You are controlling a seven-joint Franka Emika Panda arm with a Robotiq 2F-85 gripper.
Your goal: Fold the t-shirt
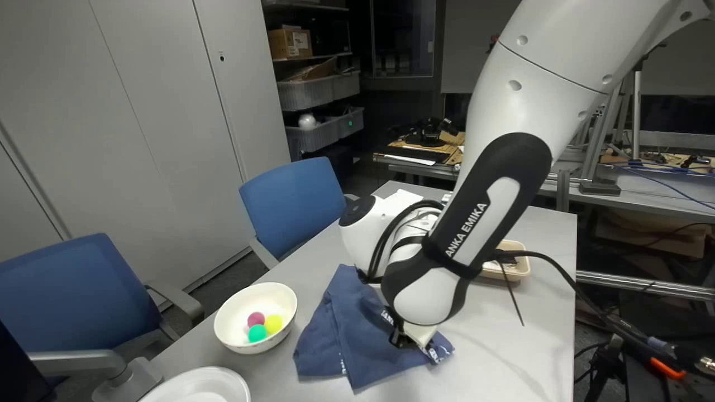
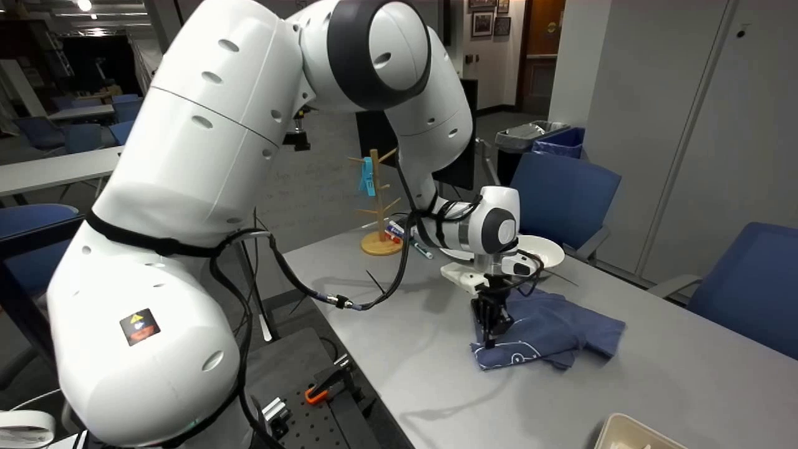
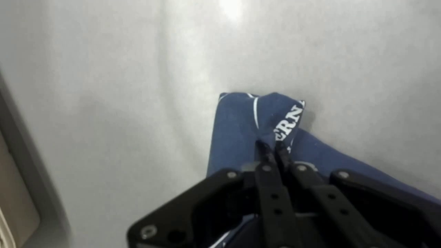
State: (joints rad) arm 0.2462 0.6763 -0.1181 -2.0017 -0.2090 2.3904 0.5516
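While pinching a thin fold of the navy t-shirt (image 1: 357, 335) between the fingers (image 3: 268, 182), points the Robotiq gripper (image 3: 272, 148) down at the grey tabletop (image 1: 519, 352). Has both jaws pressed together, with only that sliver of cloth between them. Grips just behind a corner at one end of the t-shirt, gathering creases toward the tips beside white letters reading "ERN". Has the rest of the t-shirt lying rumpled on the tabletop, partly doubled over, beneath the gripper and out to one side.

Across the cloth from the gripper in an exterior view, shows a white bowl (image 1: 262, 296) holding a pink ball (image 1: 256, 319), a yellow ball (image 1: 273, 324) and a green ball (image 1: 257, 333). Shows, well apart to the left of the gripper in the wrist view, part of a beige tray (image 3: 17, 196). Behind and to the left of the gripper in an exterior view, shows a wooden mug tree (image 2: 379, 212) bearing a light-blue clip (image 2: 368, 178).
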